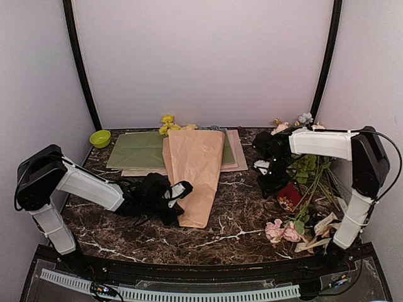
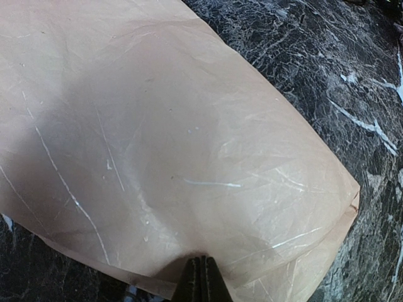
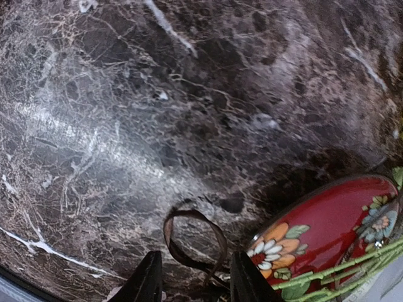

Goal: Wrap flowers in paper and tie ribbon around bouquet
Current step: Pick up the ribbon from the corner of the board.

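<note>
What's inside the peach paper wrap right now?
Only yellow blossoms show, poking out beyond the paper at its far end; stems and anything else inside are covered.

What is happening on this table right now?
Two robot arms are working on a bouquet. A peach-pink paper cone lies on the dark marble table, with yellow flower heads showing at its far end. The left end effector is shut and rests at the cone's edge, near its narrow end. The right end effector stands open over a thin dark ribbon loop, beside a red floral tin. The ribbon is not yet tied.
</note>
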Controlling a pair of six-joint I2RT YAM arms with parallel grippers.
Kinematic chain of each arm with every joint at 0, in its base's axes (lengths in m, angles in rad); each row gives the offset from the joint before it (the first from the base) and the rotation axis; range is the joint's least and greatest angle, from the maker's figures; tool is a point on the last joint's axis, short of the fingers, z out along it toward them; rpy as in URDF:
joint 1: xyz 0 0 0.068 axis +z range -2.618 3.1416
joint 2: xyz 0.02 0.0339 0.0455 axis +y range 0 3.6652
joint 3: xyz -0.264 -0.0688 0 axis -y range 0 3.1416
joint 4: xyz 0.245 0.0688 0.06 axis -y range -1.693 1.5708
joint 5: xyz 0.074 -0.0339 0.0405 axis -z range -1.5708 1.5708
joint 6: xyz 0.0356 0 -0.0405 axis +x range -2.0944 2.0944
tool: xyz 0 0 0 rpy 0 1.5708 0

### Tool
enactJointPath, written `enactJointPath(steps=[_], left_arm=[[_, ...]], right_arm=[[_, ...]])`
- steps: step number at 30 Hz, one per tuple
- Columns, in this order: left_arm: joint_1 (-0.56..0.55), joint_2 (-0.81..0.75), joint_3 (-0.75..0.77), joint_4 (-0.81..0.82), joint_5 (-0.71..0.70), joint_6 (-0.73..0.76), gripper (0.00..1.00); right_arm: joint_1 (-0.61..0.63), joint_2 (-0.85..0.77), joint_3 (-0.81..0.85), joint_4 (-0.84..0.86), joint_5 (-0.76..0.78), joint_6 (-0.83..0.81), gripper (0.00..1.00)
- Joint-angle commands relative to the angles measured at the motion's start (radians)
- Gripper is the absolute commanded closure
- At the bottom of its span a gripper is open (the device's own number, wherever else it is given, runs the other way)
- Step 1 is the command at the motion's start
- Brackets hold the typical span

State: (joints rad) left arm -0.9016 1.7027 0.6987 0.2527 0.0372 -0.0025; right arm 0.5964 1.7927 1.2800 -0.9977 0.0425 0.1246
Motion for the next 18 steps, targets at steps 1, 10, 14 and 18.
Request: enactJointPath(steps=[1, 10, 14, 18], left_arm=[[-0.005, 0.057, -0.036, -0.170, 0.034, 0.010, 1.00], [-0.004, 0.057, -0.039, -0.164, 0.046, 0.018, 1.00], [-0.004, 0.047, -0.044, -0.158, 0.044, 0.018, 1.00], [-0.004, 0.044, -0.046, -0.158, 0.043, 0.016, 1.00]], right_arm=[[-0.011, -0.109, -0.019, -0.081, 0.096, 0.106, 0.63], [-0.015, -0.019, 0.011, -0.082, 0.046, 0.038, 0.58], [-0.015, 0.046, 0.029, -0.089, 0.042, -0.025, 0.55], [-0.017, 0.075, 0.029, -0.066, 0.070, -0.063, 0.52]])
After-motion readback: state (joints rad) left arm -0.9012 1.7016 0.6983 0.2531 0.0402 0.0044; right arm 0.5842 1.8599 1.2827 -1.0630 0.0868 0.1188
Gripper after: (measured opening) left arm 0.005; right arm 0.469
